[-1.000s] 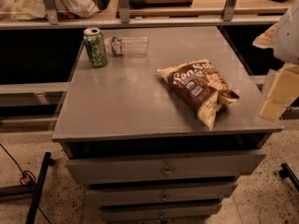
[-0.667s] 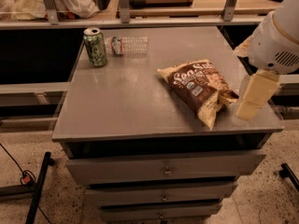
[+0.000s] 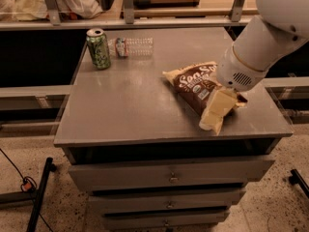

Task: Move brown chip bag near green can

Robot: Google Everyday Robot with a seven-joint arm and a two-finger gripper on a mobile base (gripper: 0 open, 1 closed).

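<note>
The brown chip bag (image 3: 192, 83) lies flat on the right half of the grey metal table (image 3: 130, 105), its "Sea Salt" script facing up. The green can (image 3: 98, 48) stands upright at the table's far left corner, well apart from the bag. My gripper (image 3: 213, 119) hangs from the white arm (image 3: 260, 37) that reaches in from the upper right. It sits over the bag's near right end and hides that part of the bag. I cannot tell whether it touches the bag.
A clear plastic bottle (image 3: 133, 46) with a red-and-white label lies on its side just right of the can. The table tops a drawer cabinet (image 3: 169, 178). A railing and shelf (image 3: 145, 18) run behind it. A black stand leg (image 3: 41, 192) is on the floor at left.
The arm has swung in from the right edge toward the left, and the gripper now sits over the bag's near right end. The bag, can and bottle have not moved.
</note>
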